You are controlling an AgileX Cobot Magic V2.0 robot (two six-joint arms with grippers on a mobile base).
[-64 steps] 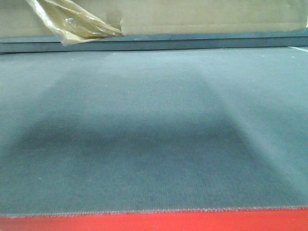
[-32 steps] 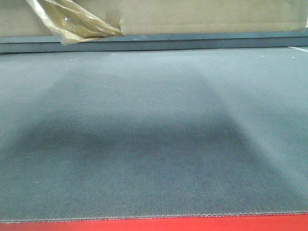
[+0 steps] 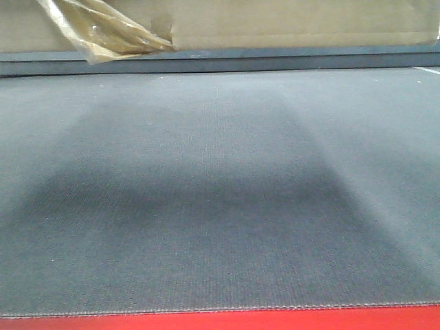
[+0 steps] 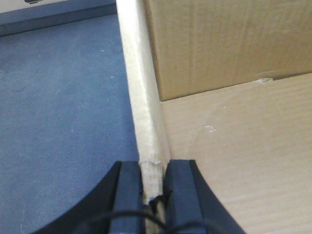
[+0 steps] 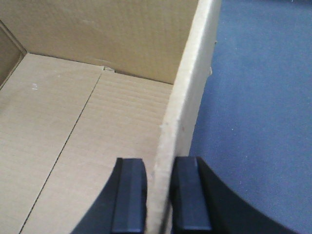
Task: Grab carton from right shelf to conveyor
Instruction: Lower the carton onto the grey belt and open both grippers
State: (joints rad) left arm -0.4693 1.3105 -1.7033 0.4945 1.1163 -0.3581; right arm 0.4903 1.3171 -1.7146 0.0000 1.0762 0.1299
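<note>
The brown carton fills the top edge of the front view, with a wad of yellowish tape hanging at its left. Below it stretches the conveyor's dark grey belt, and its red frame runs along the bottom. My left gripper is shut on the carton's left wall. My right gripper is shut on the right wall. Both wrist views look into the open carton, with belt beside it. Whether the carton touches the belt I cannot tell. The shelf is out of view.
A dark rail runs along the belt's far side, just under the carton. A pale line marks the far right corner.
The red frame strip at the bottom of the front view has grown a little thinner. The carton and tape keep their place in the view.
</note>
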